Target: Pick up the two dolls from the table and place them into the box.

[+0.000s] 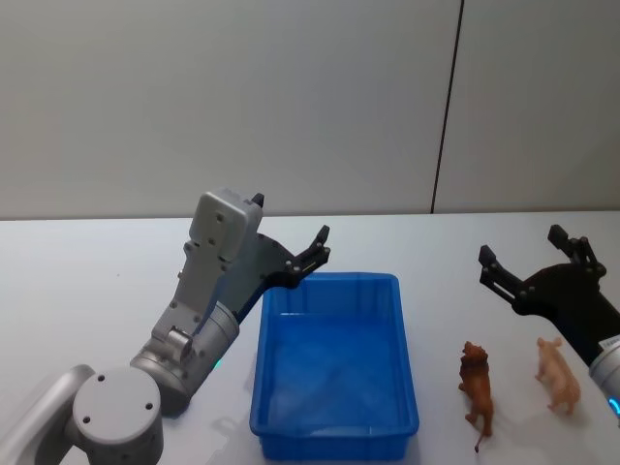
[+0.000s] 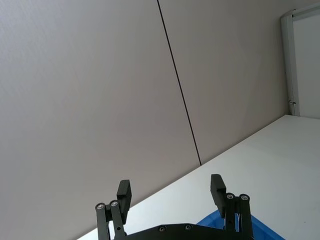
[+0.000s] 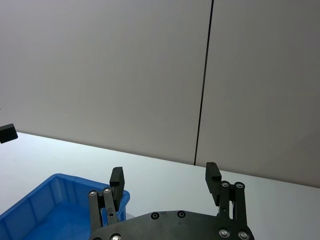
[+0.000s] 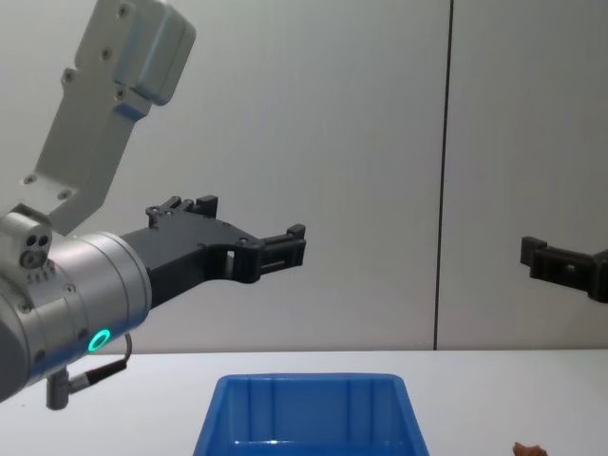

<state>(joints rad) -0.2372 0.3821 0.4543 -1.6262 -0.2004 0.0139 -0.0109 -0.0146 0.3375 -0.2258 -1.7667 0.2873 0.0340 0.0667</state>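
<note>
– Listing the dolls first: where does each one lie?
– Item 1: reddish-brown lion doll (image 1: 476,383), standing on the white table (image 1: 97,281), just right of the blue box (image 1: 334,433). Item 2: pale peach pig doll (image 1: 559,373), near the lion and farther right, not touching it. Both are outside the box.
– And the grippers?
– Left gripper (image 2: 170,186): raised above the table near the box's far left corner, fingers spread wide, empty. Right gripper (image 1: 523,248): raised in the air beyond the two dolls, fingers wide apart, empty, clear of both toys.
</note>
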